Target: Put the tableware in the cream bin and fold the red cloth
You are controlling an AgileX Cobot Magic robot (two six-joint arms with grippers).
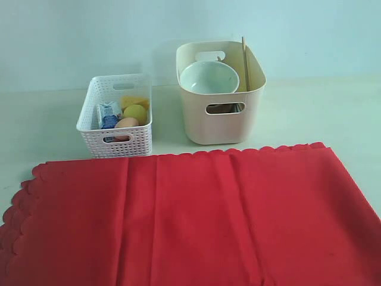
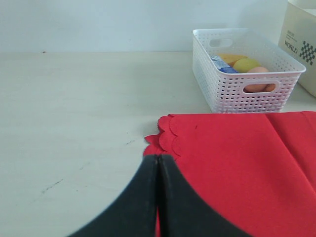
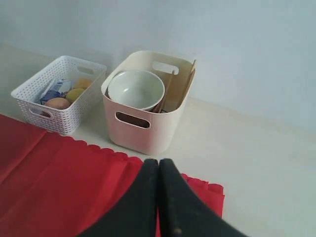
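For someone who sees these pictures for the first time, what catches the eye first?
The red cloth covers the front of the table. Behind it stands the cream bin with a bowl at its top. Left of the bin is a white basket of food.

Bright, even light casts soft faint shadows, with no glare; all views look slightly soft.

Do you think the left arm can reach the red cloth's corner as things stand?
Probably yes: the shut left gripper is still short of the scalloped corner of the cloth, nothing lies between, though it must open first.
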